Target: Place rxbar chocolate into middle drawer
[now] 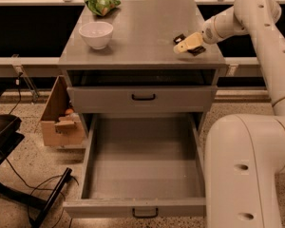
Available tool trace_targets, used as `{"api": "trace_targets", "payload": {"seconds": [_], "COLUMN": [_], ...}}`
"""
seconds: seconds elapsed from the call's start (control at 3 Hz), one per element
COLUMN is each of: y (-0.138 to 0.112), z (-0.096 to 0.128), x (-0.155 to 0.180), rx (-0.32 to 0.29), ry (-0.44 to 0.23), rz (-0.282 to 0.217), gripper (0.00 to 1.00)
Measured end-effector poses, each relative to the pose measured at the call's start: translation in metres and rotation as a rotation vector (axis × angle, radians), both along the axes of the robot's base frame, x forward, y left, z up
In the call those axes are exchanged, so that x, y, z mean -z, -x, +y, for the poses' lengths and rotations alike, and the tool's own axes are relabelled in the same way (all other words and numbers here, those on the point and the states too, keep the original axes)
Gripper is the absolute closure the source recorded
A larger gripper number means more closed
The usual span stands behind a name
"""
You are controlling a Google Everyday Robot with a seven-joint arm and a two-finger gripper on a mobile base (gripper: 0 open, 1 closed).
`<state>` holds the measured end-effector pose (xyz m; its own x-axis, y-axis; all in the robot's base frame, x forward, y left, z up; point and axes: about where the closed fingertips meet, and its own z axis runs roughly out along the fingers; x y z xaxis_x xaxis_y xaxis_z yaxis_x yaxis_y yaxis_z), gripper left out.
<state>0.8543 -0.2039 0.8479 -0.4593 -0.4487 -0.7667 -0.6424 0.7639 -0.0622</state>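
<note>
The rxbar chocolate (197, 52) lies flat on the cabinet top near its right front corner, a black wrapper mostly covered by my gripper, with a dark end showing on each side. My gripper (187, 44) is down on the bar, reaching in from the right. The middle drawer (135, 207) is pulled fully out below, with nothing inside and a small black handle on its low front panel.
A white bowl (96, 34) and a green snack bag (100, 3) sit at the cabinet top's left. A shut drawer (142, 99) with a taller front sits above the open one. A cardboard box (61, 122) stands left; my arm's thick link (242, 170) fills the lower right.
</note>
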Motion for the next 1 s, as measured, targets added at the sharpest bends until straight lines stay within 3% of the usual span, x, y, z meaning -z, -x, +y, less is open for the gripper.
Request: {"api": "trace_targets", "payload": {"seconds": [0.67, 1.0], "y": [-0.0049, -0.0049], "z": [0.0217, 0.0216], "x": [0.0227, 0.0220], "rx": [-0.015, -0.015], "ry": [0.024, 0.024], "rz": [0.070, 0.070], "gripper": [0.42, 0.65]}}
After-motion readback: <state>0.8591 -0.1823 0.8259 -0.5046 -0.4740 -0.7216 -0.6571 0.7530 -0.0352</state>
